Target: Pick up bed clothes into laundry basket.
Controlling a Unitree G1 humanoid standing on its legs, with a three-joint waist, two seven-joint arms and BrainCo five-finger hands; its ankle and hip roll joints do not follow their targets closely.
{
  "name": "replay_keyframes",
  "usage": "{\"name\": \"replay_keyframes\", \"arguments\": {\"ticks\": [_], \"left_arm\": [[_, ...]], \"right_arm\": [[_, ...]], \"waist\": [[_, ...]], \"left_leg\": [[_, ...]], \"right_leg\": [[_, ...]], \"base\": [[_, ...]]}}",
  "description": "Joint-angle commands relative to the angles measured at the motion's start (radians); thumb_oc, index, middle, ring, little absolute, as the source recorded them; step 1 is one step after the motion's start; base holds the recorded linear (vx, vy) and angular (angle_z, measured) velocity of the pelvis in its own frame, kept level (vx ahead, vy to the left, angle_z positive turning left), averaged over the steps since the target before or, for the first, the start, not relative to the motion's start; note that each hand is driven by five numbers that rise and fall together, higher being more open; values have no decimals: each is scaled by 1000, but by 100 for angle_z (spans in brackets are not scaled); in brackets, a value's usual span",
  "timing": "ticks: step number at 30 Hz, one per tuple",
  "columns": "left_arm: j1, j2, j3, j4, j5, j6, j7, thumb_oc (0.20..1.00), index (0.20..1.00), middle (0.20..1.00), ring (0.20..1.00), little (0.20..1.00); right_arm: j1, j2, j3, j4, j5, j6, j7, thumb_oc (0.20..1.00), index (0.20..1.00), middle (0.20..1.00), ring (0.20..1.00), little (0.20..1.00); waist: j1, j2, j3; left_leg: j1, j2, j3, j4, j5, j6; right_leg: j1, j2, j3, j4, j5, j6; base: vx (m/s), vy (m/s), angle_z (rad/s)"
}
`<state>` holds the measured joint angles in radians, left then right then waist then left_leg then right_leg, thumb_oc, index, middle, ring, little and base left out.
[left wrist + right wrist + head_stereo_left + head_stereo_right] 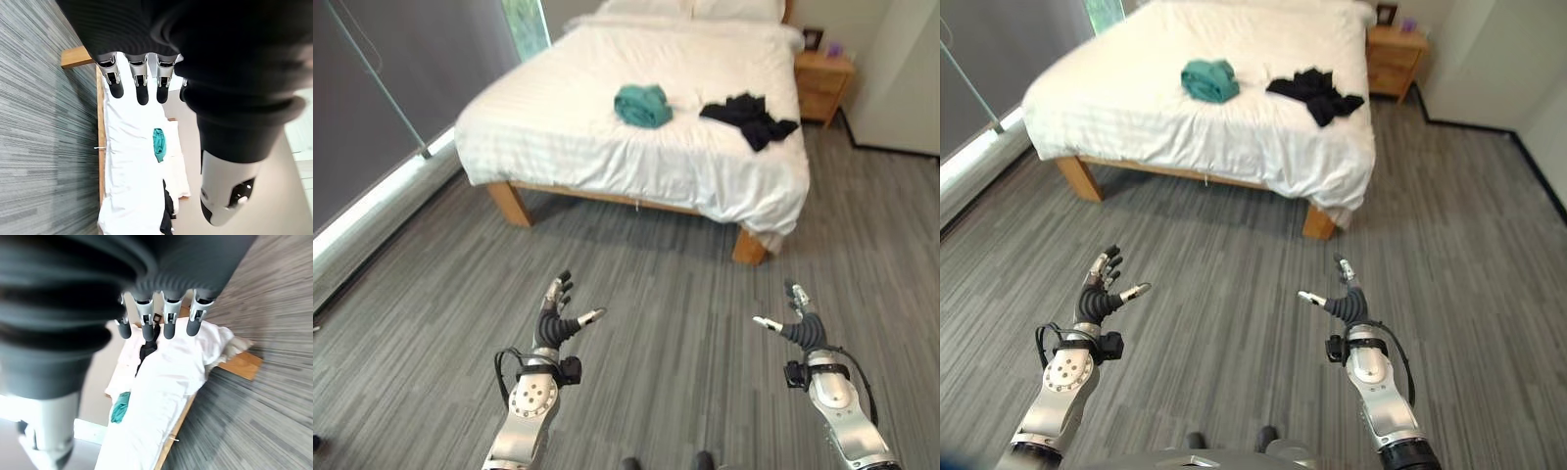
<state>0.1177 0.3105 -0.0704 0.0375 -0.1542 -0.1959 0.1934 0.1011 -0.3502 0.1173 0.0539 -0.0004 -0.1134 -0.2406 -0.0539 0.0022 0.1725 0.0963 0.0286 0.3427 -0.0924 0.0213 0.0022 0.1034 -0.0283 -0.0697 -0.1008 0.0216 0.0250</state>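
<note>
A folded teal garment (643, 105) lies on the white bed (607, 147), near the middle. A crumpled black garment (749, 118) lies to its right, close to the bed's right edge. Both pieces also appear past the fingers in the wrist views: the teal garment (158, 144) and the black garment (146, 350). My left hand (556, 323) hovers over the grey floor well short of the bed, fingers straight and spread, holding nothing. My right hand (796, 324) is at the same height to the right, open and empty.
A wooden nightstand (822, 83) stands by the bed's far right corner, next to a white wall (901, 69). Grey curtain and window (401, 88) run along the left. Wooden bed legs (512, 203) rest on the grey plank floor (675, 294) between me and the bed.
</note>
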Motion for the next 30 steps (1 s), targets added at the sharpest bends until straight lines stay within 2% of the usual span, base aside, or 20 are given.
{"name": "replay_keyframes", "arguments": {"ticks": [1,10,11,12,13,15,16,17,18,19,20,21,22,23,24,25,27,28,29,30], "left_arm": [[-42,19,32,-34,-11,-71,29,1000,1000,1000,1000,1000],[-33,26,-22,-18,-38,-38,0,1000,1000,1000,1000,1000],[-34,28,-24,-20,-39,-37,-4,1000,1000,1000,1000,1000],[-36,31,-29,-23,-44,-36,-14,1000,1000,1000,1000,1000],[-36,31,-29,-23,-44,-36,-14,1000,1000,1000,1000,1000],[-43,31,-39,-21,-60,-41,-18,1000,1000,1000,1000,1000],[-45,22,-46,-8,-61,-40,-10,1000,1000,1000,1000,1000],[-45,22,-46,-7,-61,-40,-10,1000,1000,1000,1000,1000],[-46,17,-52,-1,-60,-38,-9,1000,1000,1000,1000,1000],[-34,17,-54,-2,-56,-30,-19,1000,1000,1000,1000,1000],[-26,19,-53,-3,-53,-28,-20,1000,1000,1000,1000,1000],[-25,17,-54,-4,-53,-28,-20,1000,1000,1000,1000,1000],[-19,18,-53,-4,-52,-26,-22,1000,1000,1000,1000,1000],[-18,18,-51,-3,-48,-26,-17,1000,1000,1000,1000,1000],[-6,13,-44,-4,-45,-25,-17,1000,1000,1000,1000,1000],[-6,13,-44,-4,-45,-25,-17,1000,1000,1000,1000,1000],[20,18,-30,-9,-43,-25,-26,1000,1000,1000,1000,1000],[38,33,-22,-18,-40,-17,-35,1000,1000,1000,1000,1000],[22,52,-34,-11,-25,-9,-44,1000,1000,1000,1000,1000],[6,69,-40,-11,-18,-5,-44,1000,1000,1000,1000,1000]], "right_arm": [[-67,0,-43,-72,-43,-74,-37,1000,1000,1000,1000,1000],[-35,-9,-12,-86,-68,-51,-26,1000,1000,1000,1000,1000],[-36,-12,-8,-86,-64,-55,-22,1000,1000,1000,1000,1000],[-36,-25,-3,-93,-67,-58,-12,1000,1000,1000,1000,1000],[-36,-25,-3,-93,-67,-58,-12,1000,1000,1000,1000,1000],[-46,-40,-2,-93,-64,-60,-19,1000,1000,1000,1000,1000],[-55,-48,2,-91,-63,-55,-19,1000,1000,1000,1000,1000],[-55,-48,2,-91,-63,-55,-19,1000,1000,1000,1000,1000],[-59,-49,5,-83,-64,-51,-22,1000,1000,1000,1000,1000],[-56,-51,5,-76,-71,-44,-20,1000,1000,1000,1000,1000],[-57,-54,8,-72,-74,-42,-19,1000,1000,1000,1000,1000],[-55,-55,8,-72,-74,-42,-19,1000,1000,1000,1000,1000],[-66,-63,13,-62,-75,-39,-18,1000,1000,1000,1000,1000],[-71,-68,17,-58,-78,-38,-20,1000,1000,1000,1000,1000],[-74,-74,13,-55,-86,-35,-17,1000,1000,1000,1000,1000],[-73,-74,13,-55,-86,-35,-17,1000,1000,1000,1000,1000],[-61,-69,12,-64,-102,-36,0,1000,1000,1000,1000,1000],[-51,-57,22,-69,-112,-32,17,1000,1000,1000,1000,1000],[-45,-45,25,-62,-127,-35,19,1000,1000,1000,1000,1000],[-52,-42,28,-60,-130,-30,22,1000,1000,1000,1000,1000]], "waist": [[-3,-51,-20],[-15,-47,2],[-15,-52,21],[-10,-67,56],[-11,-66,54],[6,-73,92],[22,-85,106],[21,-84,105],[31,-89,105],[41,-68,90],[46,-47,83],[47,-51,82],[56,-39,79],[65,-31,79],[74,-27,70],[74,-27,70],[80,-22,45],[90,-45,31],[88,-58,33],[75,-58,42]], "left_leg": [[44,35,-50,5,-42,-57],[27,34,-62,5,-32,-59],[1,32,-52,65,-37,-70],[-99,52,-50,264,-55,-102],[-104,54,-51,270,-58,-103],[-218,107,-81,500,27,-137],[-299,97,-105,558,34,-127],[-301,98,-106,560,33,-126],[-342,87,-109,538,13,-110],[-340,79,-93,376,8,-95],[-344,88,-89,258,60,-99],[-327,80,-85,226,76,-100],[-325,81,-83,99,114,-106],[-344,87,-92,24,131,-113],[-376,85,-117,5,137,-126],[-376,85,-117,5,137,-126],[-367,89,-123,5,169,-124],[-329,72,-114,5,181,-105],[-267,55,-90,5,154,-80],[-230,48,-79,5,130,-62]], "right_leg": [[19,-36,-1,14,-34,73],[-6,-13,21,14,-47,56],[-3,-20,23,14,-50,51],[0,-30,23,14,-55,36],[-2,-28,22,14,-55,35],[17,-27,18,14,-63,12],[32,-30,23,14,-85,5],[31,-29,22,14,-85,5],[41,-32,27,14,-96,6],[60,-20,35,14,-126,17],[71,-6,42,14,-139,22],[72,-11,43,14,-140,23],[91,-10,49,14,-161,30],[107,-10,57,14,-177,34],[142,-22,68,14,-202,46],[143,-22,67,14,-202,46],[183,-26,97,14,-228,50],[212,-53,114,71,-228,59],[153,-57,100,254,-209,96],[87,-57,97,386,-150,124]], "base": [[0,0,0],[45,-57,10],[-9,-162,-9],[-34,-136,-10],[-13,-164,-6],[81,-153,-13],[112,-110,-38],[165,-58,-47],[327,67,-38],[482,134,-26],[415,141,-18],[321,133,-13],[282,117,-15],[548,201,-11],[392,133,-11],[469,123,-22],[561,158,-71],[821,240,-126],[771,235,-138],[375,117,-102]]}}
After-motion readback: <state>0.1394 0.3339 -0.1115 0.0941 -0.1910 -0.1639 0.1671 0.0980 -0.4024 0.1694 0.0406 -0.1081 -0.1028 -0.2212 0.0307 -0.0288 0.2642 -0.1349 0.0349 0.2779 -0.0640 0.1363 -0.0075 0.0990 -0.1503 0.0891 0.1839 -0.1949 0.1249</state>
